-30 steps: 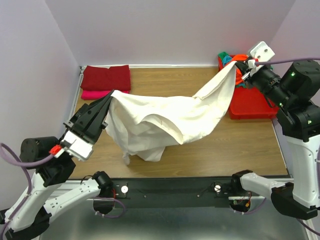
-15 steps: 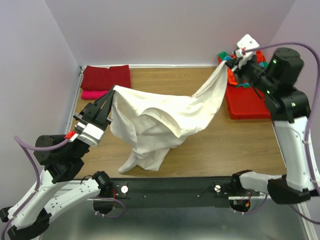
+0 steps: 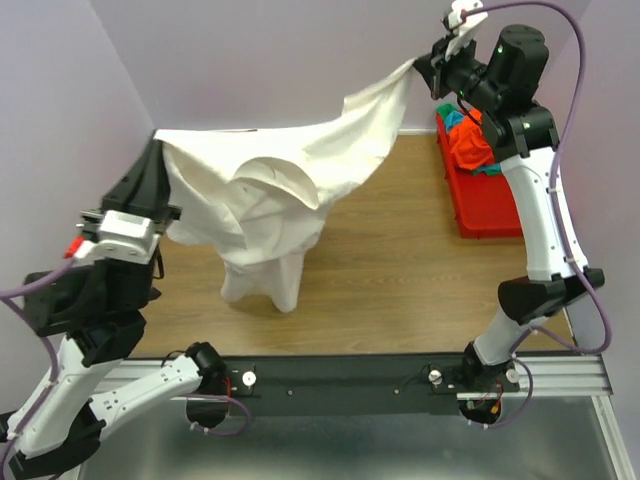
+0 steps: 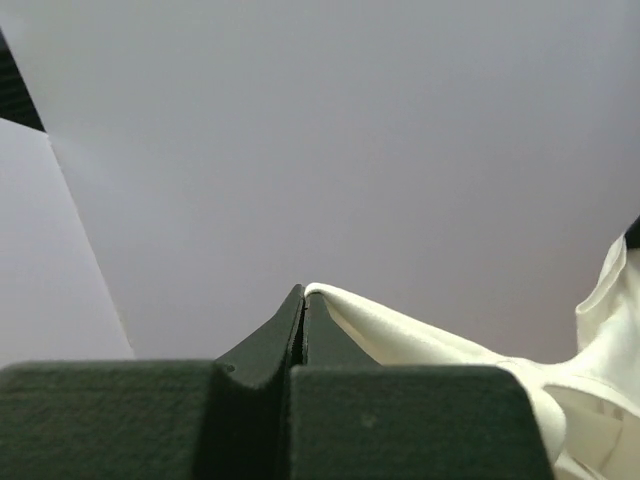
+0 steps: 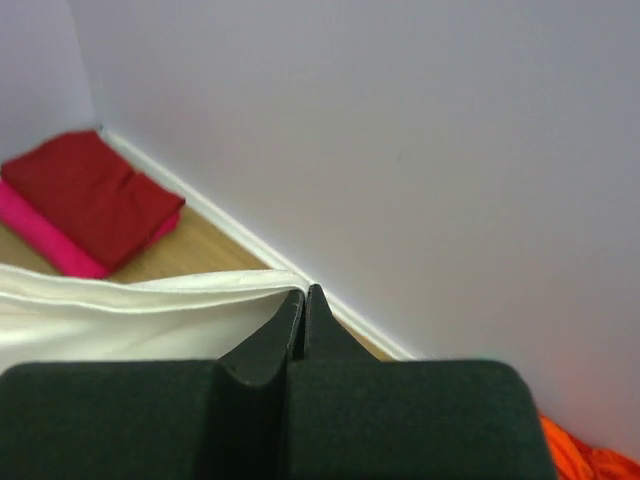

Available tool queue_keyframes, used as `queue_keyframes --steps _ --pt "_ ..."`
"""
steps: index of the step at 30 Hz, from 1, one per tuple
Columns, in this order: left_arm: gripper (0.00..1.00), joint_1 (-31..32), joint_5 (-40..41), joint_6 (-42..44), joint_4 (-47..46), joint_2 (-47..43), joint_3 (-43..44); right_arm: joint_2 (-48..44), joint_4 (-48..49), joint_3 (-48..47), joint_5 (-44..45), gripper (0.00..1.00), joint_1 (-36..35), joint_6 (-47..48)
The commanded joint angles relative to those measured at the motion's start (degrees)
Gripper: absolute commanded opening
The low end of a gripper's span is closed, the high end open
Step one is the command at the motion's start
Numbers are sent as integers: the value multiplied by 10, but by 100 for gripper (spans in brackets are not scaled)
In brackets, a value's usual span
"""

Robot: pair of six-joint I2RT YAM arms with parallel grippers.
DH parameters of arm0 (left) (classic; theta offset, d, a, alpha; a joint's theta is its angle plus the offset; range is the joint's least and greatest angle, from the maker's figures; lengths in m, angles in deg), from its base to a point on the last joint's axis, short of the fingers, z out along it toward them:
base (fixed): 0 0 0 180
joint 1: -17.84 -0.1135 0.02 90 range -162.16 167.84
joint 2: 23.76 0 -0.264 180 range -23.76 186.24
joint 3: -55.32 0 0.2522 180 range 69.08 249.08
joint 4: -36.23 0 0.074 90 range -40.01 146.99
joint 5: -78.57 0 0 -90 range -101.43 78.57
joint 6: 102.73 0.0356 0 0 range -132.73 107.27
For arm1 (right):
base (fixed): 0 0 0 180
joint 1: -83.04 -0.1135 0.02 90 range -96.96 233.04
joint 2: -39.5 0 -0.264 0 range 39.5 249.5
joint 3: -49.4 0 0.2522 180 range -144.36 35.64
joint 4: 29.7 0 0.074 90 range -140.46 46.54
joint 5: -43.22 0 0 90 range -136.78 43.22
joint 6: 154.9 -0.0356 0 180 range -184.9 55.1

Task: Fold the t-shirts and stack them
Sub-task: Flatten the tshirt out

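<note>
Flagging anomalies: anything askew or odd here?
Only the cream-white t-shirt, held up between the left gripper and right gripper: its middle sags in a twisted bunch instead of hanging flat. Nothing looks spilled or damaged.

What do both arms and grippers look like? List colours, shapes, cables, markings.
Both arms: glossy white link shells, black cylindrical joints. The left gripper and right gripper have matte black wedge fingers tapering to thin tips, with a white camera mount behind. A purple-grey cable loops off each wrist. A red clip sits by the left mount; green lights dot the right arm.
</note>
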Motion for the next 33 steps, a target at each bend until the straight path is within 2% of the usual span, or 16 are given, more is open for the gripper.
queue_keyframes --steps 1,3,8,11,13,15,16,19,20,21,24,25,26,27,30,33 --pt "0 0 -47 -8 -21 4 88 65 63 -61 42 1 3 -75" --pt "0 -1 -87 -48 17 15 120 85 64 -71 85 1 3 -64" --pt "0 0 -301 -149 66 49 95 85 67 -20 86 1 20 -37" --pt "0 0 -434 -252 51 85 -9 64 75 76 80 1 32 -6" --pt "0 6 -503 -349 -8 113 -70 57 86 157 80 1 40 9" --pt "0 29 -521 -393 -78 142 -162 56 96 202 92 7 56 26" --pt "0 64 -522 -419 -96 154 -187 59 96 239 93 22 63 32" --pt "44 109 -565 -417 -95 220 -233 67 95 288 114 61 80 73" --pt "64 123 -570 -416 -80 235 -229 65 95 322 115 92 80 96" --pt "66 124 -567 -411 -49 253 -225 56 95 340 110 100 80 104" --pt "72 122 -468 -372 4 232 -219 16 94 410 67 100 80 134" --pt "75 121 -467 -359 20 222 -215 16 93 429 51 100 80 142" --pt "78 121 -406 -351 35 212 -210 -9 90 445 28 100 79 164" --pt "80 113 -250 -338 100 186 -185 -60 55 508 -89 100 79 220" --pt "80 103 -140 -334 165 174 -164 -96 -53 548 -237 100 78 351" --pt "81 80 -55 -331 197 161 -169 -127 -134 579 -286 100 61 428"
